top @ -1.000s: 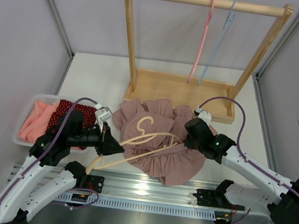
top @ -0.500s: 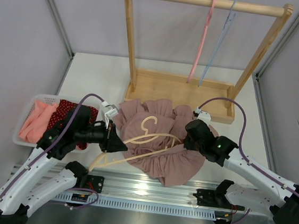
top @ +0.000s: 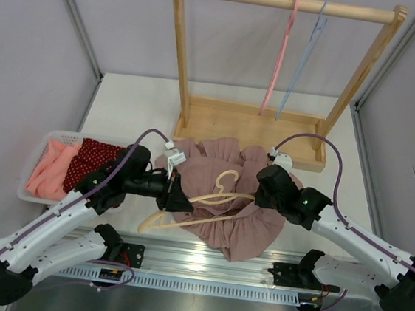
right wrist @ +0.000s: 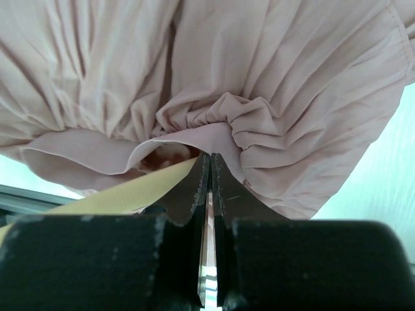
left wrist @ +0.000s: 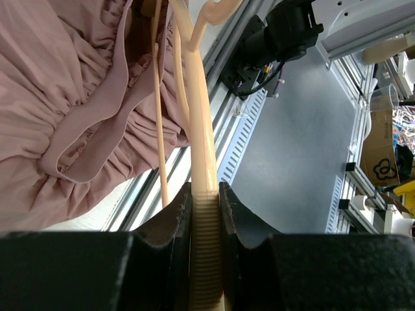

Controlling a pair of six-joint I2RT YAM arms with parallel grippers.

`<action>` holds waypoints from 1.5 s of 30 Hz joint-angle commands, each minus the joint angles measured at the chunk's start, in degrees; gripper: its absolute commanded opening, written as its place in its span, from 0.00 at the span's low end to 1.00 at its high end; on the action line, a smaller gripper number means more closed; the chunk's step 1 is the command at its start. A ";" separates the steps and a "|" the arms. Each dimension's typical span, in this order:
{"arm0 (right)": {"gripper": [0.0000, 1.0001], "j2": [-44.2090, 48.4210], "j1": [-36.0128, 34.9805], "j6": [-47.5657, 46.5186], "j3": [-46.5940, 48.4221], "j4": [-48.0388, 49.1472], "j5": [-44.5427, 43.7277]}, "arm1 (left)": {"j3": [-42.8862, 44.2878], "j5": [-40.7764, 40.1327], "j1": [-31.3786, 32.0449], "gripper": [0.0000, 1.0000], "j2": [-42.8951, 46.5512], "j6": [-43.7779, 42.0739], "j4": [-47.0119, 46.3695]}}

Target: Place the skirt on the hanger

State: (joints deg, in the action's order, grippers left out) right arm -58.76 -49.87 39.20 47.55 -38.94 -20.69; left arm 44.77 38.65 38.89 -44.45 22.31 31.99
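Step in hand: threading the hanger into the skirt. The skirt lies bunched on the worktop, in the middle, just in front of the wooden rack. The cream hanger lies across its near part, hook up over the fabric.

Left gripper is clamped on one arm of the hanger; the left wrist view shows the ribbed end of the hanger squeezed between the jaws of the gripper. The far end runs in past the elastic waistband of the skirt.

Right gripper is pressed together, pinching the gathered waistband of the skirt at the tips of the gripper. A strip of cream hanger shows just beside the jaws, under the lifted band.

Judgement: the skirt is not yet on the hanger; one end looks started inside the waist opening, the rest is outside or hidden by fabric.

Next move calls for the right side to hold the band up and open while the left slides the hanger further in, then stretching the elastic over the other shoulder. Risk: the band slips off the tip or the hanger twists in the grip.

Basket of other clothes sits at the left, well apart.
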 commanded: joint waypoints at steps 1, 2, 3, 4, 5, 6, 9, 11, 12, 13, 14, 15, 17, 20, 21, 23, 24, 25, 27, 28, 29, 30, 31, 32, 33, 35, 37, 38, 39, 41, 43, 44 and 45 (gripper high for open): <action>0.00 0.75 -0.93 0.00 3.69 -0.35 -1.55 | -0.65 -0.59 2.32 0.00 -1.42 3.18 -9.92; 0.00 0.84 -1.37 0.17 3.95 -0.52 -1.72 | -1.44 -0.60 3.02 0.00 -1.95 3.44 -11.06; 0.00 0.84 -1.46 0.17 4.13 -1.05 -2.07 | -1.62 -0.77 3.38 0.00 -2.48 4.14 -12.03; 0.00 0.93 -1.64 0.26 4.48 -1.23 -2.25 | -1.88 -0.86 3.64 0.00 -3.79 4.41 -13.95; 0.00 1.02 -1.81 0.52 4.66 -1.49 -2.34 | -2.23 -1.47 4.17 0.00 -4.41 4.76 -14.84; 0.00 1.02 -2.07 0.61 4.74 -1.93 -2.51 | -2.23 -1.65 4.35 0.00 -4.94 5.11 -15.81; 0.00 1.46 -2.86 1.31 4.92 -2.72 -3.04 | -2.50 -4.02 4.61 0.00 -7.14 5.47 -18.10; 0.00 1.81 -3.31 1.75 5.09 -3.16 -3.48 | -2.24 -7.25 4.61 0.00 -8.37 5.64 -18.71; 0.00 1.90 -3.66 2.19 5.18 -3.68 -3.57 | -1.89 -8.06 4.61 0.00 -8.55 5.56 -18.89; 0.00 1.98 -3.75 2.28 5.27 -3.95 -3.83 | -1.62 -8.68 4.61 0.00 -8.64 5.56 -19.15; 0.00 2.07 -3.92 2.46 5.62 -4.21 -4.01 | -1.53 -9.38 4.61 0.00 -8.81 5.12 -18.89; 0.00 2.25 -4.27 2.72 5.80 -4.74 -4.01 | -0.84 -10.00 4.61 0.00 -9.16 5.03 -19.33; 0.00 2.34 -4.71 2.81 6.41 -5.18 -4.36 | -0.83 -9.56 4.61 0.00 -9.87 5.03 -21.60; 0.00 2.16 -5.33 2.90 7.64 -6.32 -5.06 | -1.26 -7.20 4.61 0.00 -13.11 6.43 -24.68; 0.00 2.07 -5.50 2.99 7.91 -6.76 -5.67 | -1.44 -5.80 4.70 0.00 -14.60 6.78 -27.39; 0.00 1.90 -5.59 3.25 7.73 -7.11 -5.94 | -2.41 -4.38 4.70 0.00 -16.02 7.66 -30.22; 0.00 1.98 -5.51 3.34 7.65 -7.12 -5.94 | -2.67 -3.51 4.70 0.00 -16.63 7.84 -31.45; 0.00 1.90 -5.59 3.51 7.38 -7.12 -5.86 | -2.85 -2.19 4.79 0.00 -18.03 8.02 -34.07; 0.00 1.72 -5.68 3.60 7.29 -6.77 -5.68 | -3.29 -0.78 4.96 0.00 -19.44 8.19 -35.93; 0.00 1.46 -5.68 3.43 7.12 -6.59 -5.77 | -3.55 -0.69 5.22 0.00 -20.67 8.28 -37.25; 0.00 1.20 -5.68 3.25 6.94 -6.42 -5.85 | -3.73 -0.42 5.23 0.00 -21.29 8.45 -38.13; 0.00 1.02 -5.68 3.34 6.77 -6.41 -5.94 | -4.16 -0.07 5.23 0.00 -21.91 8.63 -38.92; 0.00 0.32 -5.77 3.34 6.68 -6.50 -5.94 | -4.52 0.02 5.40 0.00 -23.13 8.89 -40.24; 0.00 0.14 -5.77 3.34 6.50 -6.41 -6.03 | -4.61 0.19 5.49 0.00 -23.84 8.90 -40.68; 0.00 -0.03 -5.86 3.43 6.33 -6.24 -6.03 | -4.78 0.37 5.66 0.00 -24.54 8.90 -41.12; 0.00 -0.04 -5.94 3.34 5.54 -5.45 -5.94 | -4.78 0.37 6.10 0.00 -26.03 8.55 -41.65; 0.00 -0.21 -5.94 3.25 4.92 -5.27 -6.38 | -4.70 0.11 6.37 0.00 -26.65 8.11 -41.30; 0.00 -0.82 -5.94 3.25 4.66 -5.44 -6.82 | -4.61 -0.24 6.37 0.00 -27.09 7.50 -40.52; 0.00 -1.00 -5.94 3.25 4.57 -5.36 -6.91 | -4.26 -0.51 6.37 0.00 -27.44 7.23 -39.90; 0.07 -1.27 -5.94 2.90 4.39 -4.57 -6.82 | -3.91 -1.03 6.37 0.00 -28.15 6.35 -38.67; 0.15 -0.92 -5.94 1.94 4.22 -3.69 -6.65 | -3.73 -1.74 6.46 0.00 -29.03 6.26 -37.79; 0.17 -0.83 -5.94 1.58 4.22 -2.91 -6.47 | -3.56 -1.91 6.46 0.00 -29.38 6.26 -37.70; 0.20 -0.83 -5.94 1.41 4.48 -2.64 -6.38 | -3.47 -2.52 6.54 0.00 -29.90 6.26 -37.18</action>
State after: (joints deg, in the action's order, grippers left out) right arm -59.88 -55.35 41.41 51.77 -44.53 -26.09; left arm 40.18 37.23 44.82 -72.82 29.95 -5.87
